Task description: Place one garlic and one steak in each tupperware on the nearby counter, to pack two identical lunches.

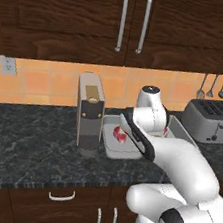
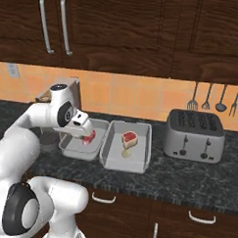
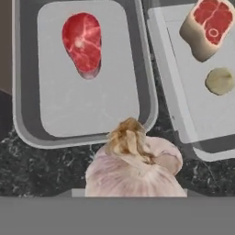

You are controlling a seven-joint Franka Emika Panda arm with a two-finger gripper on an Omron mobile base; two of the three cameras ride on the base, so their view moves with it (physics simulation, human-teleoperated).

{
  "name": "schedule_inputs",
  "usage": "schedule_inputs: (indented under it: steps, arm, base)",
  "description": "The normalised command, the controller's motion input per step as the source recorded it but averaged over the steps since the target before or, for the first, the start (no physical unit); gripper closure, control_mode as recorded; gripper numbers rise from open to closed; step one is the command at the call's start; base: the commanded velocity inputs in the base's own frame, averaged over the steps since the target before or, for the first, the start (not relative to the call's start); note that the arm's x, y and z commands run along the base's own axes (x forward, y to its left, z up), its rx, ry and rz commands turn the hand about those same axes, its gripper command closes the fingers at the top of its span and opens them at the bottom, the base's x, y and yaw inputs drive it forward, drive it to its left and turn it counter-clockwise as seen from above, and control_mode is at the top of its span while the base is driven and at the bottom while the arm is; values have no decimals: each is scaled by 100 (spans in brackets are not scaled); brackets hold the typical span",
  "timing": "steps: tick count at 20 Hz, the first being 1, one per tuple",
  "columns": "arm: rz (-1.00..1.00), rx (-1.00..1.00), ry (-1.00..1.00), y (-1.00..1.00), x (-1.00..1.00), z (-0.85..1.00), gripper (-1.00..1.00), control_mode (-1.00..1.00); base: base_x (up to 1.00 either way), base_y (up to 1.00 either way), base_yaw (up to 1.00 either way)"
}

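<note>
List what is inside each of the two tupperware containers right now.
The left tupperware holds just a deep red steak. The right tupperware holds a fat-rimmed steak and a garlic. Another garlic sits close to the camera, hiding the fingers.

You've got: counter (image 1: 29, 136) dark speckled stone, polished | tupperware (image 3: 27, 124) matt grey plastic, smooth | toaster (image 2: 194, 135) brushed metal | cabinets (image 1: 62, 15) dk wood grain
</note>
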Motion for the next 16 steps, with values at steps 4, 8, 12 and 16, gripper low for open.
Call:
schedule_inputs:
  steps: [4, 8, 12, 16]
  arm:
    - [0, 8, 25, 21, 75, -35, 100, -100]
    - [0, 0, 12, 3, 88, -45, 100, -100]
    - [0, 0, 3, 0, 62, -65, 100, -100]
    - [0, 0, 1, 6, 31, -67, 100, -100]
  base:
    - [0, 0, 0]
    - [0, 0, 0]
    - [0, 0, 0]
    - [0, 0, 0]
